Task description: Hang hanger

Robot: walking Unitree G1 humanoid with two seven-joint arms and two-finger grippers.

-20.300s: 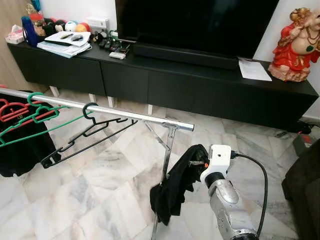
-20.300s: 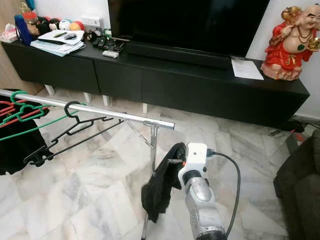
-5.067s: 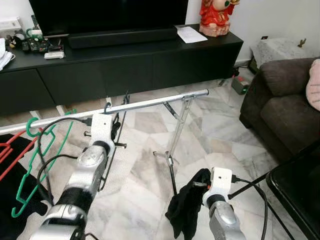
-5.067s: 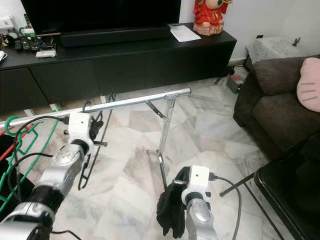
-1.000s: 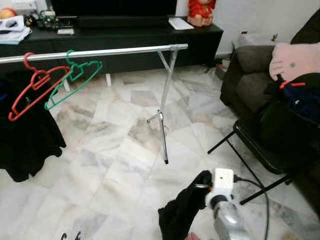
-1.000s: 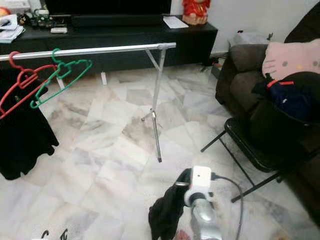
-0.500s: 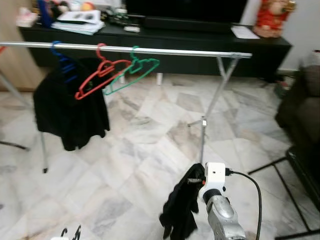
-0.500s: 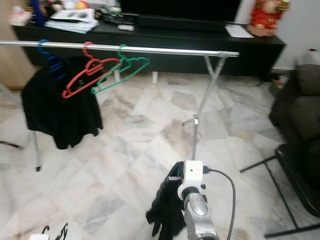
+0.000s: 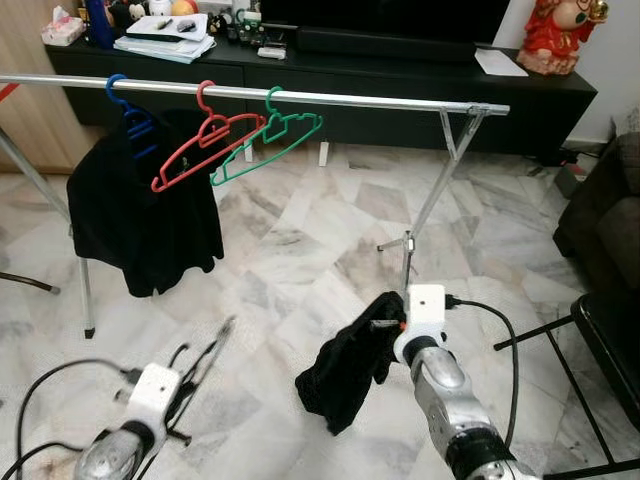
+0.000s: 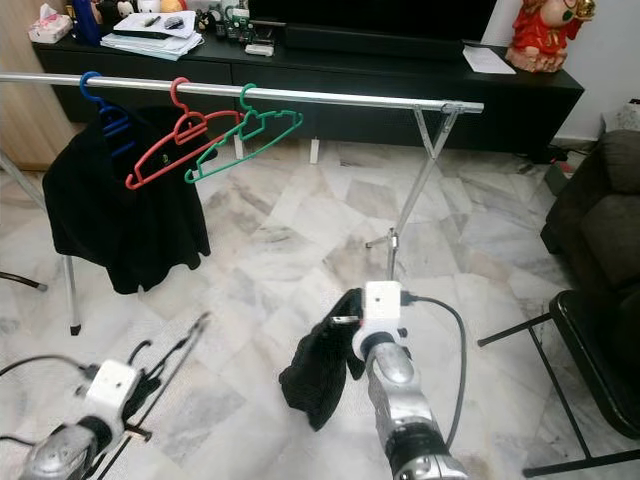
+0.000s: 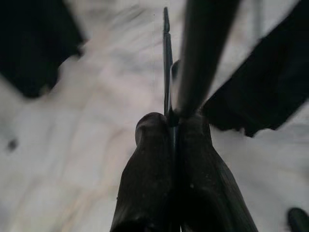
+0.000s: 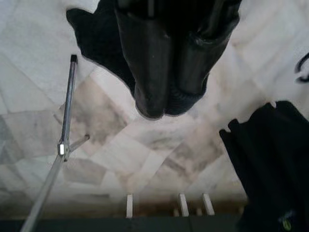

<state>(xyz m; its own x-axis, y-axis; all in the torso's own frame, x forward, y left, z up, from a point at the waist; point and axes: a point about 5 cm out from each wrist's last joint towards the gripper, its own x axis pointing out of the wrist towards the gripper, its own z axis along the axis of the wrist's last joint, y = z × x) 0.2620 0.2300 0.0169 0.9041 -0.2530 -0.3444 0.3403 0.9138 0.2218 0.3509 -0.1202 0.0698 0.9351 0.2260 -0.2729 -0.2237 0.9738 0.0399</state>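
At seven o'clock, low over the marble floor (image 9: 280, 290): left tool (image 9: 175, 395) pinched tight on a black hanger (image 9: 205, 358), well below the rail (image 9: 380, 100) at twelve. Right tool (image 9: 375, 330) clamped on a black garment (image 9: 345, 370) near centre. Carrying step, by judgement; next, bring the hanger to the black garment and put it inside.

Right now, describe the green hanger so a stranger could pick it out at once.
Find the silver rail running across the room in front of the black TV cabinet. Three plastic hangers hang together along it: blue, red, then green. The green hanger is the bare one nearest the rail's free end, beside the empty stretch.
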